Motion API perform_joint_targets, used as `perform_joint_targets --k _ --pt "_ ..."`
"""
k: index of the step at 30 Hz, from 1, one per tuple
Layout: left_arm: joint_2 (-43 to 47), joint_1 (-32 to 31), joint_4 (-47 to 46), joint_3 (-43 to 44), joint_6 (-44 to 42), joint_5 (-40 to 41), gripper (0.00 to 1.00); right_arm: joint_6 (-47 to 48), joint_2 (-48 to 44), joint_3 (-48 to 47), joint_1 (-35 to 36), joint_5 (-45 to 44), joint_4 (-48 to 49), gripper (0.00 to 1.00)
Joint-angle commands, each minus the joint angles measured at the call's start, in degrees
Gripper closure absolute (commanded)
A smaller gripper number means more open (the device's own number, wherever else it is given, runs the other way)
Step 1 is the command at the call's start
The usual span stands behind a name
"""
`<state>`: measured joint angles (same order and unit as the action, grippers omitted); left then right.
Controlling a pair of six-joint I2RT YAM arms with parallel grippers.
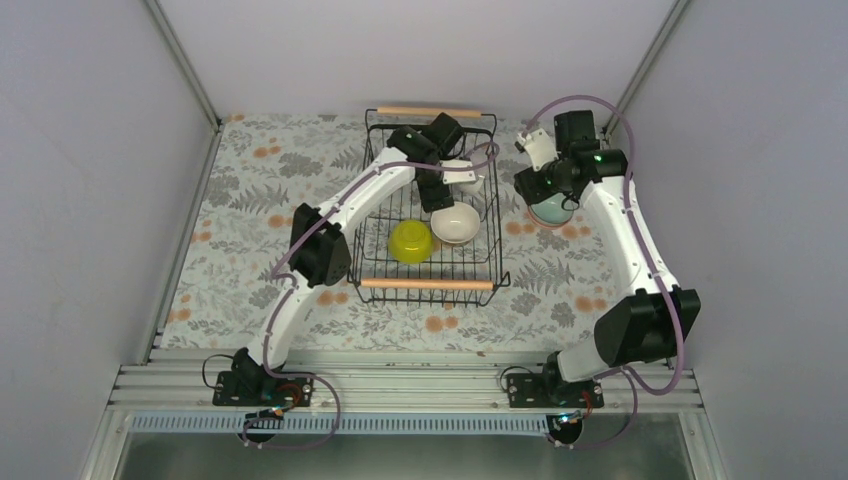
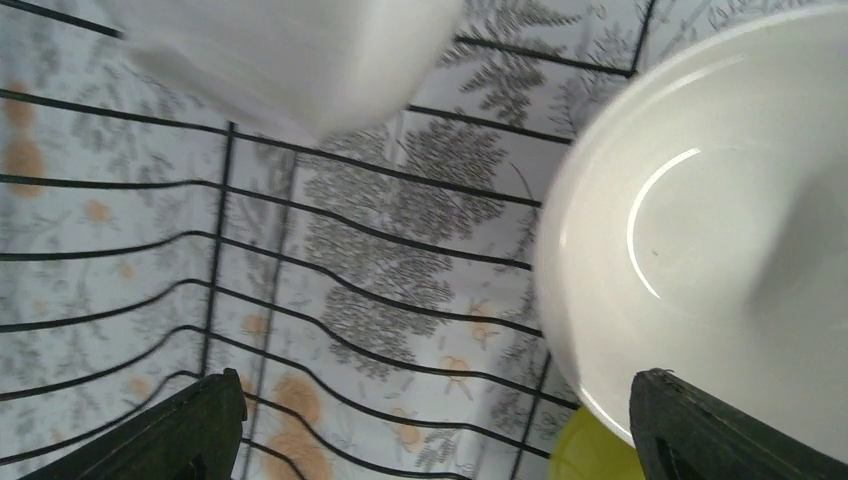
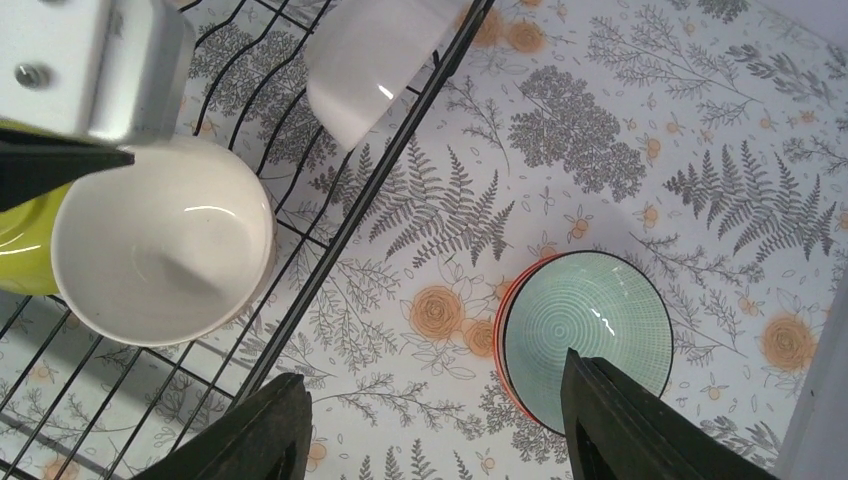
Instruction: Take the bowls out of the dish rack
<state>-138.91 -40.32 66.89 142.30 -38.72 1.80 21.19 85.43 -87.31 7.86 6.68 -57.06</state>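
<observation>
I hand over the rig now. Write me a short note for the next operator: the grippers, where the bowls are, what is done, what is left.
The left gripper is open and empty, low inside the rack, beside the white bowl.
The right gripper is open and empty, over the green bowl.
Done: the green bowl lies on the table, right of the rack.
To do: three bowls are in the rack. These are the yellow bowl, the white bowl next to it, and the far white bowl behind them.

Metal-wire dish rack (image 1: 378, 256), wooden handles (image 1: 427, 284), glossy smooth white bowl (image 3: 160, 240).
</observation>
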Motion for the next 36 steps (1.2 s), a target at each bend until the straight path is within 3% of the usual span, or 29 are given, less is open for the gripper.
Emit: perform_joint_targets --k 1,19,25,31,36 --pt "-2.12 -0.50 6.43 1.76 0.55 -2.95 0.05 -0.80 -1.33 0.72 0.43 -0.86 1.13 0.39" --pt "-7.46 -0.91 5.37 1.41 -0.98 -5.25 0.15 -0.72 -1.79 3.06 0.48 -1.27 2.26 0.40" --pt "-8.08 -0.98 5.34 2.66 -1.56 -6.24 0.41 -0.66 -1.78 4.37 0.43 -0.70 2.73 0.40" --pt "-6.12 -1.08 5.81 1.74 -1.49 -6.95 0.58 -0.71 -1.45 5.26 0.45 -0.31 3.44 0.41" --pt "-5.10 -1.23 5.71 1.11 -1.73 -6.97 0.85 -0.71 -1.35 4.75 0.47 -0.66 3.52 0.41"
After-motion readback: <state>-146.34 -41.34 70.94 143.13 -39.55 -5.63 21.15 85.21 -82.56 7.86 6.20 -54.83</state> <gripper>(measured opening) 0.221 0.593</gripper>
